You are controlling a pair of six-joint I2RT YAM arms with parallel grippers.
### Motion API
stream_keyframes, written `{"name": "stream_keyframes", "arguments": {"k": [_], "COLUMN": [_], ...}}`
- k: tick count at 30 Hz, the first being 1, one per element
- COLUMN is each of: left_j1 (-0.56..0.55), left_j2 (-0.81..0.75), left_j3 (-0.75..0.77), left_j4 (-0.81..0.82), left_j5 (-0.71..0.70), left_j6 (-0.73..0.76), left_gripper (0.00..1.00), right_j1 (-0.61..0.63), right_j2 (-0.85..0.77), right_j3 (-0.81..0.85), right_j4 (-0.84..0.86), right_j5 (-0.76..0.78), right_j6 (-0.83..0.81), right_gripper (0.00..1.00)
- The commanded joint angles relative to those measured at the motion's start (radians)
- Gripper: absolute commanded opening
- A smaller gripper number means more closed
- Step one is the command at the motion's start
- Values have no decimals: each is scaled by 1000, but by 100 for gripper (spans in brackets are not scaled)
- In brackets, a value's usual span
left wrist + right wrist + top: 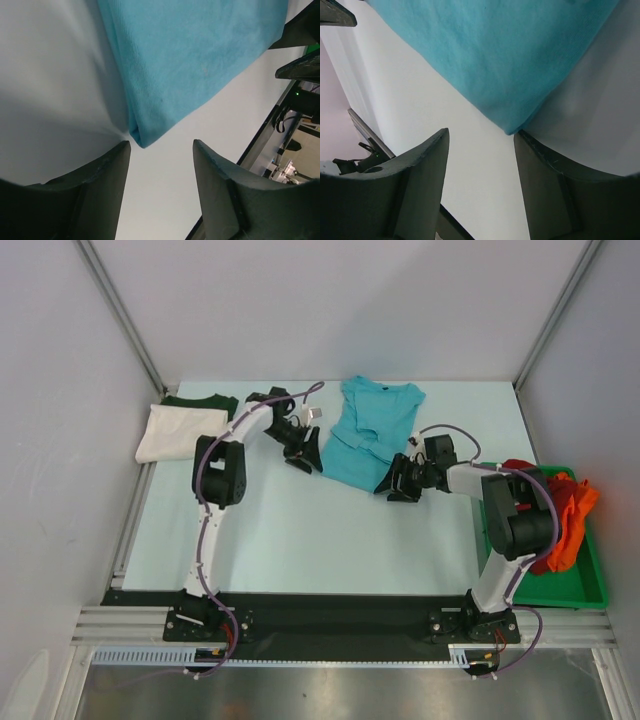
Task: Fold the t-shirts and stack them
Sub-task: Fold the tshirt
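1. Pale grey walls (330, 300) close in the pale table (300, 540) at the back and both sides. The near half of the table is open surface between the two arms.
2. The turquoise t-shirt (365, 435) lies rumpled at the back middle, collar toward the rear wall and hem toward the arms, with bare table on both sides of it.
3. The green tray (590, 590) sits at the right edge and holds the orange t-shirt (572, 515) heaped over the red t-shirt (520, 468), behind the right arm.
4. The white t-shirt (178, 432) lies folded at the back left corner, touching the dark green t-shirt (205, 400) behind it, well apart from the turquoise one.
5. The left gripper (160, 145) is low at the shirt's near left corner. Its fingers are spread, and the corner lies just ahead of the gap, unclamped.
6. The right gripper (481, 132) mirrors it at the near right corner, fingers apart, cloth tip just beside one finger, not pinched.
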Motion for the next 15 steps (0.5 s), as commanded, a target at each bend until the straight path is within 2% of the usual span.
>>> {"name": "stream_keyframes", "arguments": {"k": [1,7,10,11,13,14,15], "left_j1": [-23,-36,-40,-43,-46,-47,-47], "left_j2": [62,73,84,85,91,94,94], "left_j3": [28,32,42,44,44,45,45], "left_j4": [58,66,66,66,65,66,66], "left_j5": [-65,-69,-71,-71,-68,-68,-69], "left_j6": [20,15,15,18,18,18,22], "left_gripper": [60,52,44,38,31,18,12], "right_j1": [-4,-7,-7,-5,-5,-5,-5], "right_j2": [46,71,80,82,83,80,77], "right_j3": [20,28,26,26,25,23,22], "right_j4": [-24,-29,-23,-21,-23,-23,-24], "right_j5": [101,126,133,133,130,123,121], "right_j6": [-27,-30,-32,-35,-44,-55,-59], "right_gripper": [60,59,58,57,49,43,30]}}
